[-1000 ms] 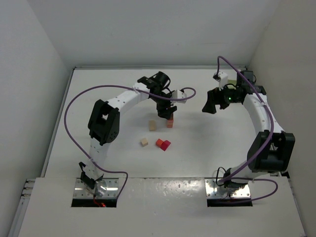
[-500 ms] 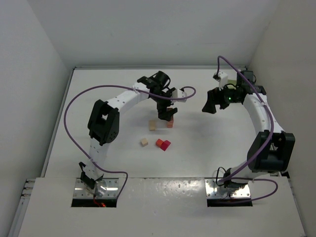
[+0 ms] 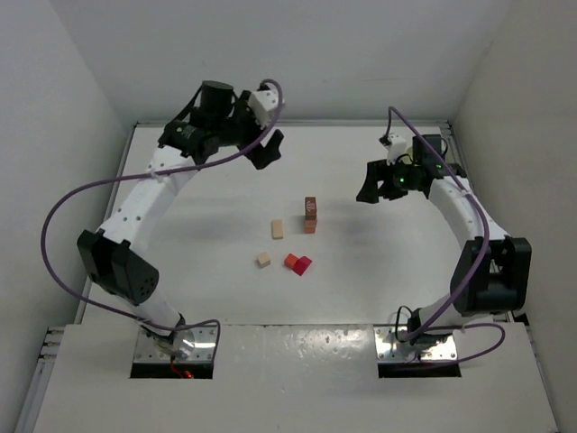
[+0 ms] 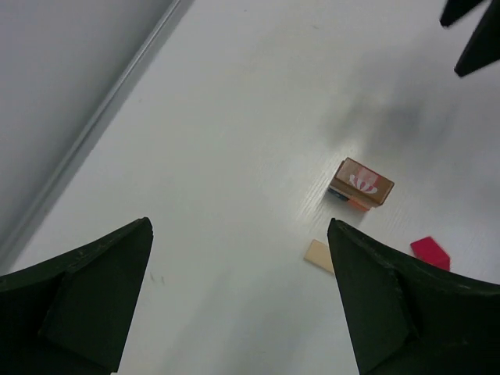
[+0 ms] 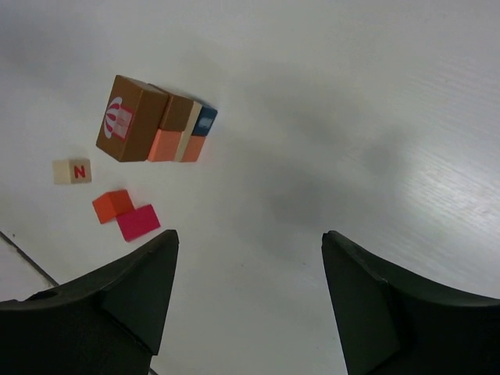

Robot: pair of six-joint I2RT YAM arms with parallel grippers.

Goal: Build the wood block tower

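My left gripper hangs spread and empty, well behind the narrow brown-topped wooden-cube tower. My right gripper, likewise spread and empty, sits right of it. Partly built, I judge: two pale wooden blocks, a red cube and a magenta cube lie loose before the tower.

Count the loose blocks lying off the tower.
4: a pale flat block left of the tower, a pale cube closer in, and a red block touching a magenta block right of that cube. More could hide behind the tower.

White table enclosed by plain white walls.
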